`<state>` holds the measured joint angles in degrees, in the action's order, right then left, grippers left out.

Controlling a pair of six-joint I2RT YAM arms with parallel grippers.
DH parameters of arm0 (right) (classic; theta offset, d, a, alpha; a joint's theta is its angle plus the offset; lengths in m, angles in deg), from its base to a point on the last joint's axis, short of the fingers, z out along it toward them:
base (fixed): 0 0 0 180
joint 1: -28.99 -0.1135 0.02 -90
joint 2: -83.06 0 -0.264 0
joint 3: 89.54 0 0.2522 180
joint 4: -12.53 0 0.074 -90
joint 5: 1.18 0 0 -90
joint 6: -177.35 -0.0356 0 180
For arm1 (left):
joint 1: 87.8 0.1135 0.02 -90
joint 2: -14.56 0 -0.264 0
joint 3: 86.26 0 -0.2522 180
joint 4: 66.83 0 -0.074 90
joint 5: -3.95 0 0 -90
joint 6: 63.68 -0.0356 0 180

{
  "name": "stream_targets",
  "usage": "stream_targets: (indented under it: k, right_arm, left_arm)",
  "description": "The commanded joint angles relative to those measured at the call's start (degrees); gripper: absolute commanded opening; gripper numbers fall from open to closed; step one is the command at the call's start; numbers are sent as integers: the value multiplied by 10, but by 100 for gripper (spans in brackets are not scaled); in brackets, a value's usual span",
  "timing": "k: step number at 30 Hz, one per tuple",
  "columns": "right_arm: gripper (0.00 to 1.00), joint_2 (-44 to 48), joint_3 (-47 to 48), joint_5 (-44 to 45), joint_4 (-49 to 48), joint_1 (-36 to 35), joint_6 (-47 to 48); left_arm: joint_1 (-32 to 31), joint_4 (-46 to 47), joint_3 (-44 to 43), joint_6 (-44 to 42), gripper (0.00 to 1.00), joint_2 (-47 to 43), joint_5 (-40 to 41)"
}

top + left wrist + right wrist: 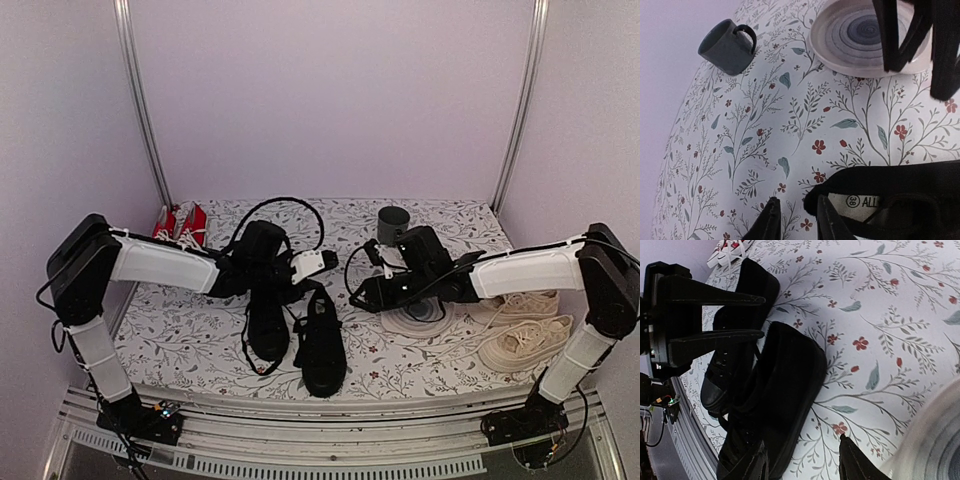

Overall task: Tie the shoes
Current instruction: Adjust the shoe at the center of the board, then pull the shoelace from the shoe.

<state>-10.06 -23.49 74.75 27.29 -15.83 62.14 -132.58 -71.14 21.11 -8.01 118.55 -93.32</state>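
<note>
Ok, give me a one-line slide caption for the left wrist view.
Left gripper open beside a black shoe's heel collar; gray mug and swirl-patterned plate beyond.

The shoes [322, 345] are showing all black, laces included. The tabletop [200, 340] is wearing a white cloth printed with grey-green leafy sprigs and small red flowers. The mug [727, 46] is looking dark slate grey, and the plate [855, 37] is showing pale cream with blue-grey concentric rings. Small sneakers [180, 222] are showing red and white; another pair [525, 335] is looking cream.
</note>
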Motion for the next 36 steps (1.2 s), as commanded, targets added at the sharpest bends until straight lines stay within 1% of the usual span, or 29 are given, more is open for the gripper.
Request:
stream_targets:
  k: [1,4,7,10,12,13,16,20,22,26,29,31,33,36]
  right_arm:
    - [49,-65,68,-95,-74,3,6]
    - [48,-100,94,-117,-75,3,-13]
    - [47,-113,101,-132,-77,3,-28]
    - [47,-120,101,-146,-77,0,-35]
    - [47,-133,107,-155,-76,-4,-40]
    - [48,-142,114,-160,-74,-5,-44]
    - [48,-171,144,-155,-42,-16,-37]
    - [45,-186,165,-140,-5,-24,-20]
    - [41,-182,165,-137,2,-25,-16]
    - [27,-170,160,-139,9,-25,-12]
    - [21,-165,158,-151,12,-25,-13]
    - [13,-160,158,-148,15,-25,-15]
    - [10,-152,158,-143,19,-25,-16]
    - [9,-141,157,-136,25,-25,-16]
  left_arm:
    - [2,-2,18,44,33,-79,12]
    - [3,-25,38,91,35,-123,25]
    - [-1,-56,69,120,35,-163,0]
    - [-11,-56,131,101,35,-204,-23]
    - [-14,-39,173,73,39,-222,-34]
    - [-18,-27,189,61,42,-227,-28]
    - [-21,-15,196,41,47,-213,-10]
    - [-23,-43,173,34,48,-169,3]
    - [-28,-51,166,34,48,-153,8]
    - [-33,-49,165,32,47,-143,9]
    - [-35,-48,163,32,47,-137,15]
    - [-36,-48,161,32,47,-133,18]
    - [-37,-52,157,32,47,-131,21]
    - [-37,-56,155,28,47,-130,17]
